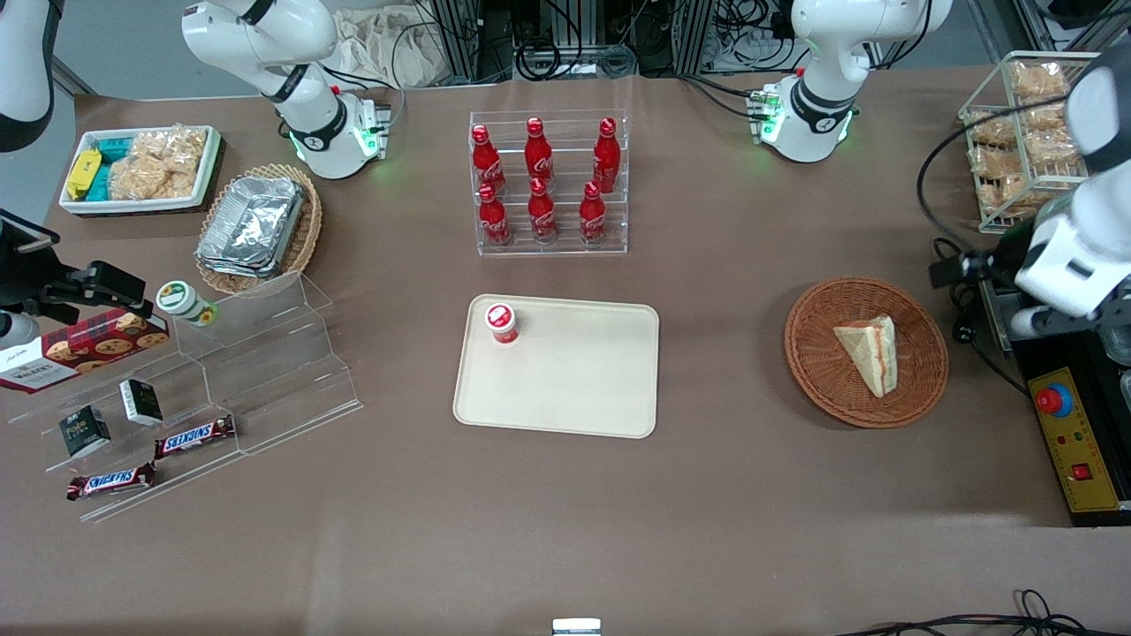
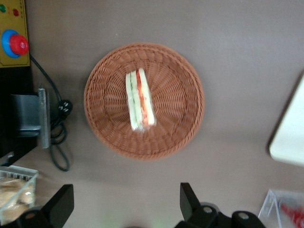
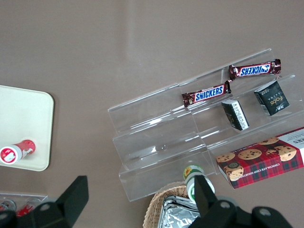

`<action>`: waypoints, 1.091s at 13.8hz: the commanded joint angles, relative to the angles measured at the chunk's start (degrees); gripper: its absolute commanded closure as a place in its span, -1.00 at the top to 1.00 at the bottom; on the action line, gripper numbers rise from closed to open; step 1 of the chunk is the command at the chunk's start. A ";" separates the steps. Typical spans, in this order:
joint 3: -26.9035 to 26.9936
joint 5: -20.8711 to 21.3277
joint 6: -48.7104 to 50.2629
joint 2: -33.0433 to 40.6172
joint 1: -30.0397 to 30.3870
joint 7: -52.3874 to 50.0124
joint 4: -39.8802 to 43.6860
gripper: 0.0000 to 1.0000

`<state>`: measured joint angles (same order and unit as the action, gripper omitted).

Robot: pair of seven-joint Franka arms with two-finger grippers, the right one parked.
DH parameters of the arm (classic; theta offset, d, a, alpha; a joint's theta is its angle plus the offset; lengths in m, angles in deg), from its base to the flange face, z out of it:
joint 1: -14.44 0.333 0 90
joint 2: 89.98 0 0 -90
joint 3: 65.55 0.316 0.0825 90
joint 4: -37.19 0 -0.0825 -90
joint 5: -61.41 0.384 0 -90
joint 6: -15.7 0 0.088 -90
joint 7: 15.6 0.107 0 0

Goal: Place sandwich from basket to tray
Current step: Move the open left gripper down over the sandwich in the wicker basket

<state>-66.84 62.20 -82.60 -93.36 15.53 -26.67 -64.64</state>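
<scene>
The sandwich [image 1: 870, 353] is a pale bread wedge with red and green filling and lies in the round reddish-brown basket [image 1: 813, 371] toward the working arm's end of the table. My gripper [image 1: 967, 265] hangs high beside the basket, off toward that end of the table. In the left wrist view the sandwich [image 2: 139, 100] rests on edge in the middle of the basket [image 2: 104, 123], and my gripper [image 2: 126, 206] is open and empty, well above the bare table short of the rim. The cream tray [image 1: 574, 389] lies mid-table, and its corner [image 2: 289, 142] shows too.
A small red-capped bottle [image 1: 502, 322] lies on the tray's corner. A clear rack of cola bottles [image 1: 548, 181] stands farther from the camera than the tray. A yellow control box [image 1: 1074, 442] and a wire snack rack [image 1: 1025, 141] flank the working arm. Acrylic steps [image 1: 265, 371] hold snacks.
</scene>
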 commanded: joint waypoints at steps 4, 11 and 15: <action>-0.11 0.44 -13.11 -3.74 2.26 -9.31 -8.36 1.00; -0.11 0.00 -35.88 -6.72 4.27 -11.69 -24.11 1.00; -0.11 -0.26 -41.25 -9.88 4.63 -11.69 -25.87 1.00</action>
<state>-66.70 62.17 -120.98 -102.46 19.88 -37.44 -89.48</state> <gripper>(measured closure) 0.000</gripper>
